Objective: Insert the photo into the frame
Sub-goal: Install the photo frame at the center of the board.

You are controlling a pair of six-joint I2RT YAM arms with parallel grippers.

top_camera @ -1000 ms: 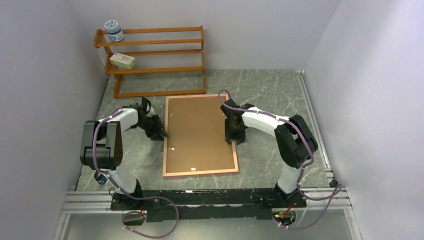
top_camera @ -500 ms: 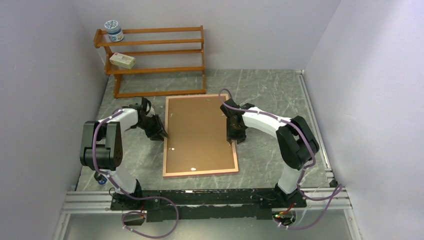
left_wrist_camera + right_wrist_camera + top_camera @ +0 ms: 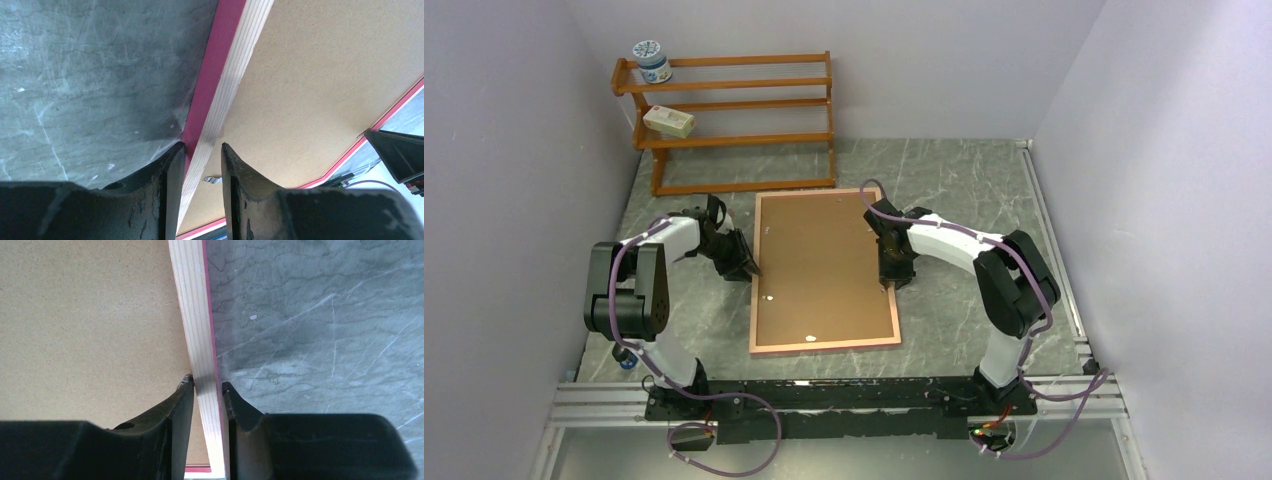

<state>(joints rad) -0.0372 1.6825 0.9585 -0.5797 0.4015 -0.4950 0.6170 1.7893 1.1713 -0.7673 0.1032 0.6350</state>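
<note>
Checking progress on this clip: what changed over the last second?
The right gripper edged slightly outward and tightened onto the right rail of the frame. The left gripper stayed clamped on the left rail; the frame, its brown backing board and the rack did not move.

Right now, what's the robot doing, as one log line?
frame: back up, flat | left gripper: clamps left rail | right gripper: clamps right rail | photo: unseen

Jar [image 3: 652,61] and box [image 3: 669,121] on rack [image 3: 754,139]
</note>
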